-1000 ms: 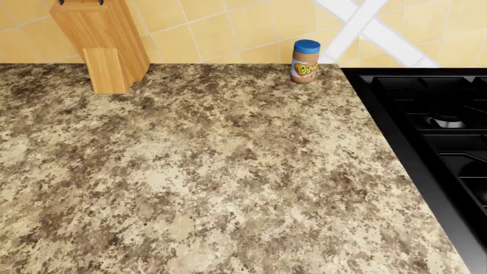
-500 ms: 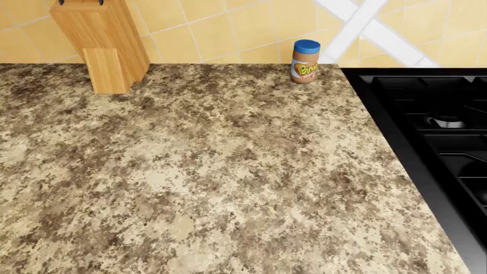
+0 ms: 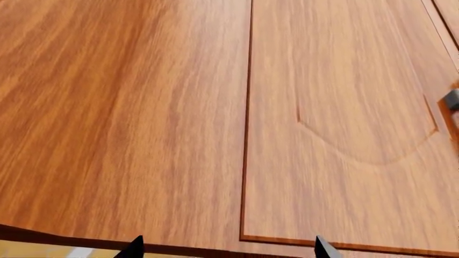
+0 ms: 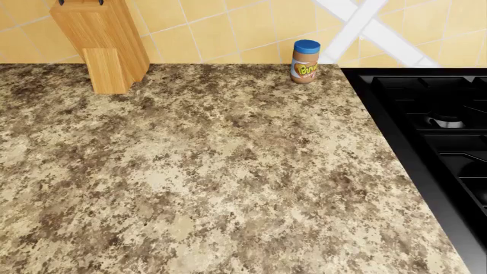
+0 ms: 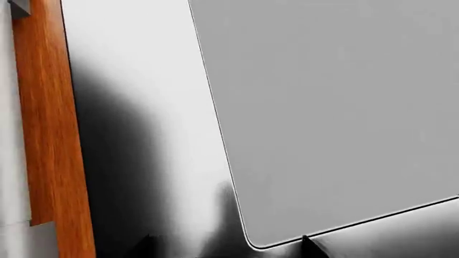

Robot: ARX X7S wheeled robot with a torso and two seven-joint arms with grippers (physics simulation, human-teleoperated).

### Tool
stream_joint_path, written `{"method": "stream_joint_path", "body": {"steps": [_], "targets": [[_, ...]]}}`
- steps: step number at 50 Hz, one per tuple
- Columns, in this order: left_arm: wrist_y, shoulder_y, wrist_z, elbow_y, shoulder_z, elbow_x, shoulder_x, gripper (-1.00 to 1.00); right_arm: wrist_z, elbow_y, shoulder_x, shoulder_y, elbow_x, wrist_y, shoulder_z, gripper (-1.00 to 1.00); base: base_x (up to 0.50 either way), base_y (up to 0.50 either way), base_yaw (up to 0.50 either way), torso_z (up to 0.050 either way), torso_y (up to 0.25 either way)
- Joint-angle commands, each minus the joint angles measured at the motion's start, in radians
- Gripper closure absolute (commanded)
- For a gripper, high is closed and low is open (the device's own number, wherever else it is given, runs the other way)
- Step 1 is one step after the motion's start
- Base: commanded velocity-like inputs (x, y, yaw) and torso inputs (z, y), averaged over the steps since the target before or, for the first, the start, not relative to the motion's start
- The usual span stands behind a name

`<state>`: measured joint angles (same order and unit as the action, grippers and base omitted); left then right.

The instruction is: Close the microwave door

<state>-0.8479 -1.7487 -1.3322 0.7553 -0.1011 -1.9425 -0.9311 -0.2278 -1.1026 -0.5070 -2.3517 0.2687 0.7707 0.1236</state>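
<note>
Left fingers [image 3: 226, 248]: only tips visible, spread wide, empty, facing wooden cabinet doors [image 3: 179, 107]. Right fingers [image 5: 226, 244]: tips apart, empty, near grey panel [image 5: 337, 107].

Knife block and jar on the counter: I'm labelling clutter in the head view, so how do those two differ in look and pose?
The knife block is plain light wood, angular and leaning; the jar is a round brown container with a blue lid and a printed label, standing upright. The knife block looks much larger than the jar. Both rest on the speckled countertop against the tiled wall.
</note>
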Motion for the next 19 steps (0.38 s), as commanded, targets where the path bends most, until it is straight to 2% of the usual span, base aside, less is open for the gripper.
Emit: {"method": "stream_joint_path", "body": {"steps": [1, 7, 19], "targets": [[0.004, 0.003, -0.002, 0.005, -0.007, -0.002, 0.001, -1.0, -0.124, 0.079, 0.021, -0.004, -0.046, 0.14, -0.156, -1.0, 0.0, 0.0, 0.0, 0.0, 0.0], [0.005, 0.003, -0.003, 0.006, -0.011, -0.001, 0.002, -1.0, -0.173, 0.115, 0.01, -0.004, 0.016, 0.208, -0.159, -1.0, 0.0, 0.0, 0.0, 0.0, 0.0], [0.005, 0.001, 0.003, 0.003, -0.012, 0.004, -0.004, -1.0, -0.137, 0.121, -0.04, -0.004, 0.149, 0.395, -0.186, -1.0, 0.0, 0.0, 0.0, 0.0, 0.0]]}}
